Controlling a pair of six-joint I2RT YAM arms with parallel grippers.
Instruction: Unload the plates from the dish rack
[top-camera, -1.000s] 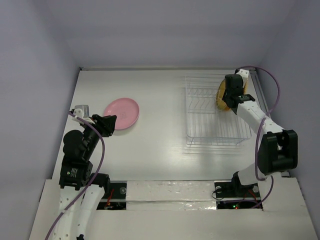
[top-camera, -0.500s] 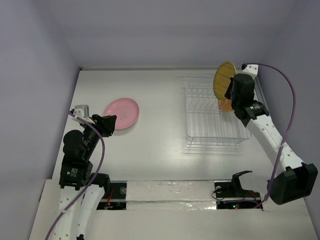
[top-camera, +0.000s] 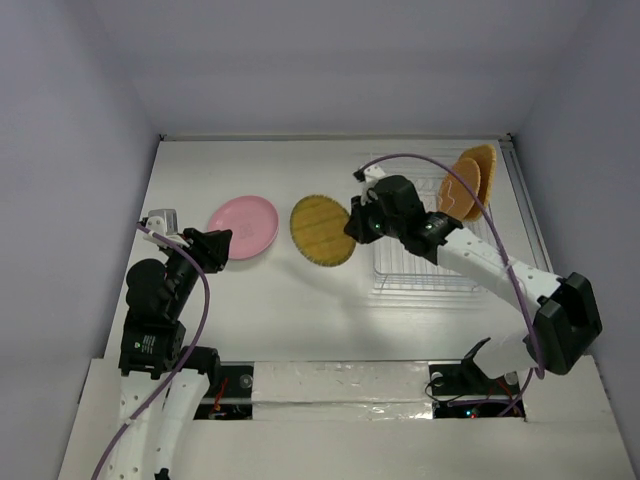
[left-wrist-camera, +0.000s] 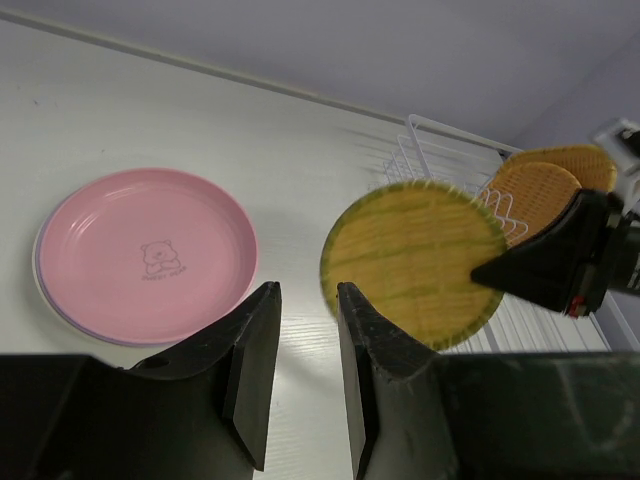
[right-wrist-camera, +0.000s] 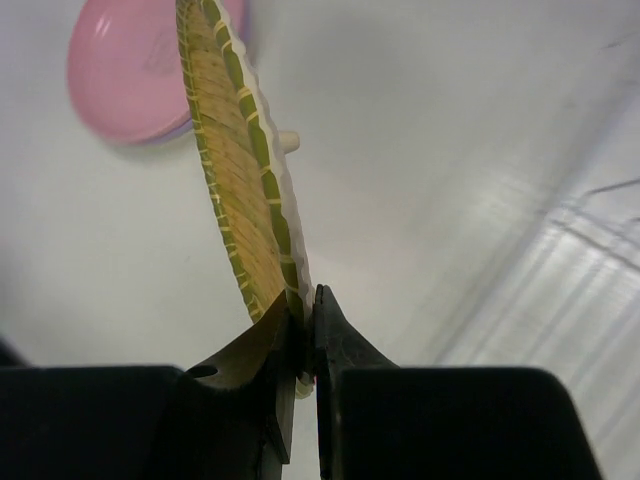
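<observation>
The right gripper (top-camera: 352, 224) is clamped on only the rim of the yellow-green woven plate (top-camera: 322, 231). On so thin a hold the plate may well swing or slip, land on edge and roll into the pink plate (top-camera: 245, 226) at its nine o'clock. It hangs tilted over the surface (top-camera: 300, 300), at nine o'clock of the dish rack (top-camera: 430, 275), face toward nine. From above, its oval runs eleven to five o'clock. The left gripper (top-camera: 215, 245) is parted and empty.

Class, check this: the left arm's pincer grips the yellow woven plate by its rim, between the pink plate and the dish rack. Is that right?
No: the right pincer grips the woven plate, as the right wrist view shows. The rest holds.
</observation>
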